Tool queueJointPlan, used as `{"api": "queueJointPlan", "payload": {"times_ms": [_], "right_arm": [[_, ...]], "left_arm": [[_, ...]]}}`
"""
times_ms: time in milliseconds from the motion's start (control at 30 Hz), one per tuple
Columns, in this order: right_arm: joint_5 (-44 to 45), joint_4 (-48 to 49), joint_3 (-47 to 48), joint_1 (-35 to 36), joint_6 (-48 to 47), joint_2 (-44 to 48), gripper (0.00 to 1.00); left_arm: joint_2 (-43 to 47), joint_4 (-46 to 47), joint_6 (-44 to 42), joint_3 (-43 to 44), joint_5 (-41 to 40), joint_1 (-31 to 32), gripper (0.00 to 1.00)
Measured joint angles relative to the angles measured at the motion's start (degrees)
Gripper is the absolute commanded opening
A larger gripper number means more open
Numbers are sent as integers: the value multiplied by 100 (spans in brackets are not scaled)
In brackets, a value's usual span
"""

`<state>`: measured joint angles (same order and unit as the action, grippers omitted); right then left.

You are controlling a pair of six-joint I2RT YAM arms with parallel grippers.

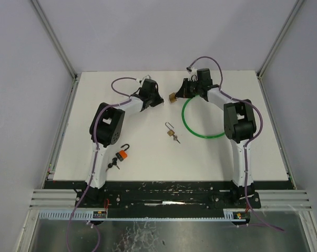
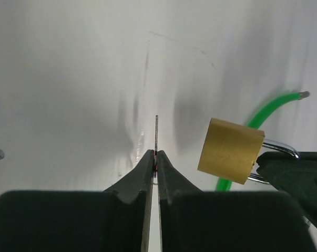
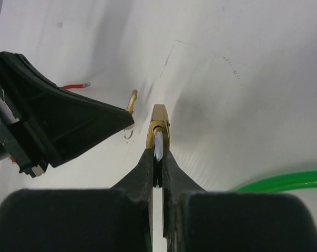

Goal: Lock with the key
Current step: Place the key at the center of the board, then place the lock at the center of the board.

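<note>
At the left gripper (image 2: 156, 157): clamped tight on a key (image 2: 156, 128), thin blade seen edge-on and jutting straight out past the fingertips.

Off to the right of those jaws and a little ahead, apart from the key tip: the brass padlock (image 2: 231, 150), raised off the white table (image 2: 69, 79) and tilted slightly, with the shackle end turned right into the other grip.

At the right gripper (image 3: 158, 157): pinched shut on the padlock's steel shackle, with the brass body edge-on just beyond the fingertips.

Left of these jaws, near the lock but not touching it: the key, with a small wire ring hanging under it. Cannot tell which face of the lock carries the keyhole.

Right of the right jaws, flat on the table: a green cable loop (image 3: 284, 178).

Well behind both pairs of jaws, toward the arm bases: a small padlock (image 1: 170, 129) lying flat with keys just beside it. Nearer the left base, an orange padlock (image 1: 123, 155) next to black-headed keys (image 1: 114, 164).
</note>
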<state>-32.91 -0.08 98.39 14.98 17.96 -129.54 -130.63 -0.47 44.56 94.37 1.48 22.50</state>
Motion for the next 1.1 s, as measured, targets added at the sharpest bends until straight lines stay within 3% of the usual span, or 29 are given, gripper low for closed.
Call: {"api": "queueJointPlan", "payload": {"times_ms": [333, 633, 900, 1100], "right_arm": [[-127, -149, 319, 74, 367, -485, 19], [-94, -282, 605, 103, 186, -490, 33], [105, -713, 780, 114, -433, -490, 35], [-286, -872, 796, 129, -750, -487, 31]], "left_arm": [[-57, -208, -4, -48, -92, -22, 27], [402, 177, -282, -822, -238, -66, 31], [1845, 1976, -1272, -2669, 227, -83, 39], [2577, 3534, -1790, -3709, 887, -90, 42]]}}
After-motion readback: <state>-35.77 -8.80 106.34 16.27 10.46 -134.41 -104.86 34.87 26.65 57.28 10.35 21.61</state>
